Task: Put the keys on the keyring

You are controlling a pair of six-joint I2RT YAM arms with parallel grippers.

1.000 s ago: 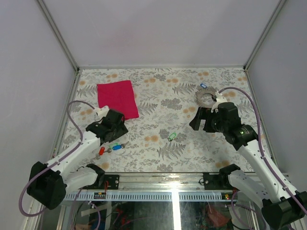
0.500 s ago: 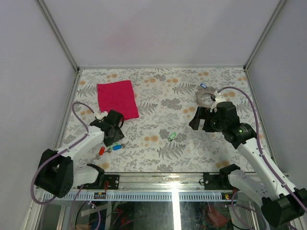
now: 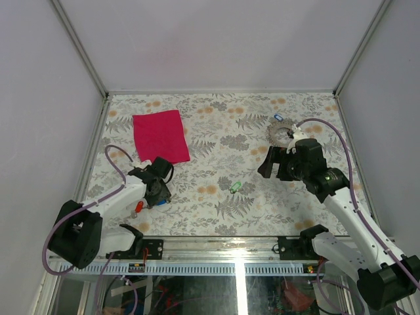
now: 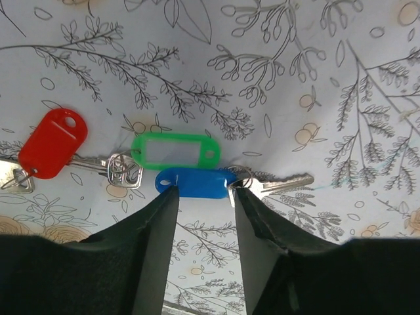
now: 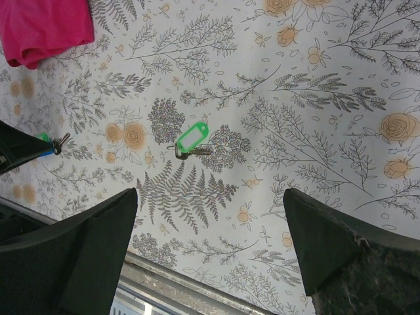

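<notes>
Low at the top view's lower left, the left arm crooks over the bench, left tool half spread astride the blue-tagged key. The right arm stretches up-frame, right tool spread wide, just below the keyring at upper right.

One red-tagged key, two with green tags, a green-tagged key in the cluster and a second green-tagged key lying alone, and two with blue, a blue-tagged key and a second blue-tagged key: five keys in all on one floral counter. Also pictured: one grey keyring, one magenta cloth, and two robot arms, the left arm and the right arm.
</notes>
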